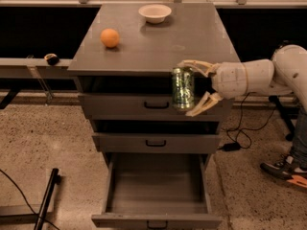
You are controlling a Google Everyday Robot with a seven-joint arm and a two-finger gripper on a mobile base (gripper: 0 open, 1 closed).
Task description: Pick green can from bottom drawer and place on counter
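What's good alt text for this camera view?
The robot's end effector grips an upright green can in front of the top drawer, near the counter's front edge. The bottom drawer stands open; an orange and a white bowl sit on the counter.

The gripper (pixel 185 89) holds the can (pixel 183 87) before the counter's (pixel 158 49) front edge, above the open bottom drawer (pixel 156 221).

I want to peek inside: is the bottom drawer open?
Open: the bottom drawer sticks out, empty. Gripper holds green can by counter.

Shiny green can (pixel 183 88) in smooth end effector (pixel 187 89) beside matt counter (pixel 158 44)
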